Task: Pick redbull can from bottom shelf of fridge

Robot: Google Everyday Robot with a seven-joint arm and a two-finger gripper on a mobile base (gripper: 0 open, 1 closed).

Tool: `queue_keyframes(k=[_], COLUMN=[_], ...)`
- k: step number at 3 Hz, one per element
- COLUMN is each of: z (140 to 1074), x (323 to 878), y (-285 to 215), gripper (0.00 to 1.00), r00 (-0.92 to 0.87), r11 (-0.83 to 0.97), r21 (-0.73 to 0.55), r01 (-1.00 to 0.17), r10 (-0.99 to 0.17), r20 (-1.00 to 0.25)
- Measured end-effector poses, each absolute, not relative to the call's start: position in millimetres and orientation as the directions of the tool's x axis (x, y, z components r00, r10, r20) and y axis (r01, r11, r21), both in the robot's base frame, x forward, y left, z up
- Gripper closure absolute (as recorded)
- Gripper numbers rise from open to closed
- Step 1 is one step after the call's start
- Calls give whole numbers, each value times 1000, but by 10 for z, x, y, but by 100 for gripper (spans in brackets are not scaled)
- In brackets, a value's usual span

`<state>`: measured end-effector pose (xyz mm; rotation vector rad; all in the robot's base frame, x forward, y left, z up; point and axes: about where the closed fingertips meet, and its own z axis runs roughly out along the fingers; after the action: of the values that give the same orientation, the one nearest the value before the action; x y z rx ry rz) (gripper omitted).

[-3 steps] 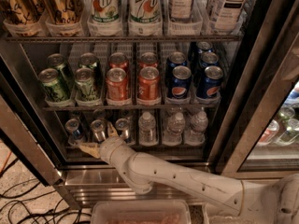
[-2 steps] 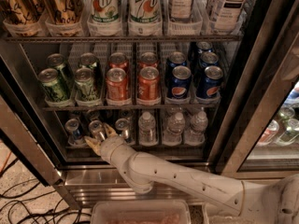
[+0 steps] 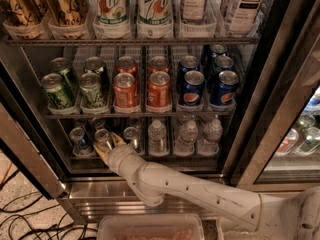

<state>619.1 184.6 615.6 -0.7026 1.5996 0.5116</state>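
Note:
Three slim silver-and-blue redbull cans stand at the left of the bottom shelf [image 3: 170, 157] of the fridge [image 3: 272, 109]: one at the left [image 3: 78, 137], one in the middle [image 3: 103, 136], one at the right [image 3: 131, 134]. My gripper [image 3: 108, 145] reaches in from below on the white arm [image 3: 200, 194]. It sits right at the middle can, touching or nearly touching its lower part. The bodies of the cans are partly hidden in the dark interior.
Small clear water bottles [image 3: 187, 134] fill the right lanes of the bottom shelf. The rack above holds green, red [image 3: 125, 90] and blue Pepsi cans [image 3: 192, 88]. The open door frame [image 3: 30, 159] slants at the left. A clear bin [image 3: 150, 227] lies below; cables [image 3: 20, 219] cross the floor.
My gripper has barely moved but has been closing at the middle redbull can. The middle can has shifted slightly to the left.

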Motion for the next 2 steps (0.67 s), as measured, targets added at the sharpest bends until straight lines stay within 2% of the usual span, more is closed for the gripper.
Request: queue_keyframes(k=[1, 2], z=[6178, 6392], x=[6178, 6063], y=[1848, 1752], gripper=[100, 100], r00=[-53, 1], r11=[717, 724], r21=[-62, -69], r01=[-694, -686], r10=[-137, -94], r20=[-989, -996])
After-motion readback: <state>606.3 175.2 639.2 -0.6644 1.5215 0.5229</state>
